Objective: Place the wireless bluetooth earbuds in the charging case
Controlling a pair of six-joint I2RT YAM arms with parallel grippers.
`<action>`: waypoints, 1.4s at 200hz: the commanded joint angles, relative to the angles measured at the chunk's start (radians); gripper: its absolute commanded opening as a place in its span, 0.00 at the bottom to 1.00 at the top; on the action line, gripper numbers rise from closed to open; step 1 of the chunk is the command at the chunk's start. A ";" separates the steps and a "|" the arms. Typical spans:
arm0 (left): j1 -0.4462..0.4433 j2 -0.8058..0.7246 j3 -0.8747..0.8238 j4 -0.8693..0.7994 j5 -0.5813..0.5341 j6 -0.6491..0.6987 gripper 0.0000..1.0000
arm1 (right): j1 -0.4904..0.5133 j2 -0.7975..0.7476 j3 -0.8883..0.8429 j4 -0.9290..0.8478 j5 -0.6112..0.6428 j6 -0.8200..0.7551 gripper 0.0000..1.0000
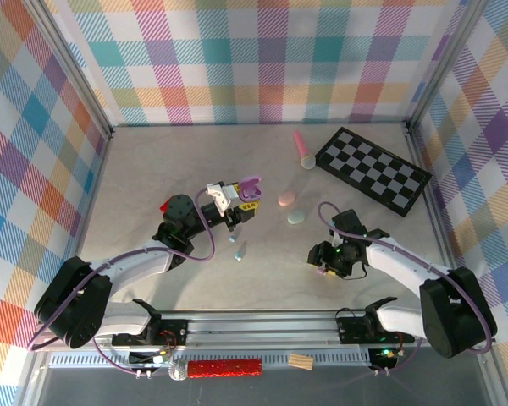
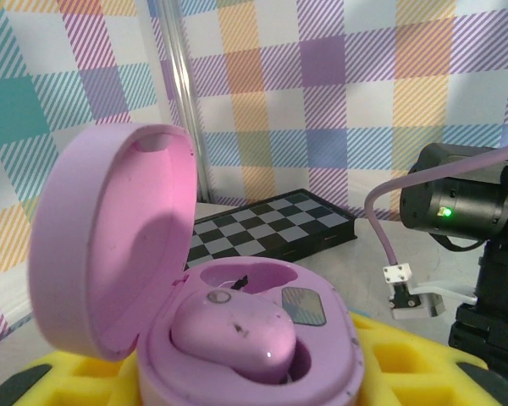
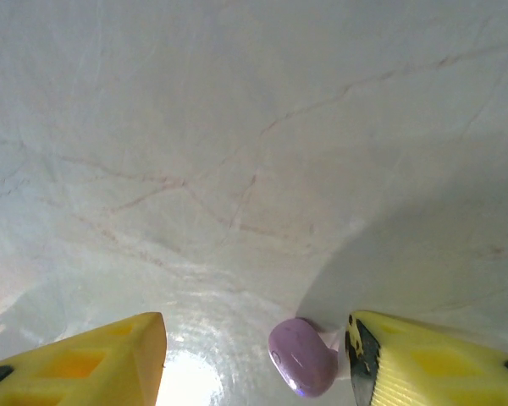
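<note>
My left gripper (image 1: 237, 200) is shut on the base of an open purple charging case (image 2: 254, 338), which it holds above the table with the lid standing up on the left. One purple earbud (image 2: 235, 331) sits in the near socket. The far socket (image 2: 250, 277) is empty. Yellow fingers (image 2: 406, 359) flank the case. My right gripper (image 3: 254, 364) hangs open just over the table at the front right (image 1: 326, 258). A second purple earbud (image 3: 302, 357) lies on the table between its fingers, close against the right finger (image 3: 432, 359). Two blue earbuds (image 1: 237, 246) lie below the left gripper.
A closed pink case (image 1: 286, 200) and a closed mint case (image 1: 295, 217) lie mid-table. A pink toy microphone (image 1: 302, 150) and a folded chessboard (image 1: 372, 169) lie at the back right. Checked walls close off three sides.
</note>
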 commanded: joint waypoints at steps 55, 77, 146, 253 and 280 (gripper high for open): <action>0.010 -0.017 0.004 0.016 0.000 0.005 0.41 | 0.078 -0.074 0.074 -0.192 0.091 -0.053 0.62; 0.039 -0.012 -0.013 0.046 -0.019 -0.031 0.41 | 0.177 -0.046 0.150 -0.295 0.237 -0.063 0.62; 0.156 0.002 -0.064 0.206 0.022 -0.160 0.40 | 0.280 0.010 0.212 -0.365 0.452 0.062 0.61; 0.164 -0.048 -0.042 0.113 0.041 -0.129 0.40 | 0.040 0.098 0.112 0.016 0.058 0.129 0.60; 0.164 -0.057 -0.041 0.106 0.043 -0.126 0.40 | 0.049 0.093 0.078 0.017 0.095 0.172 0.59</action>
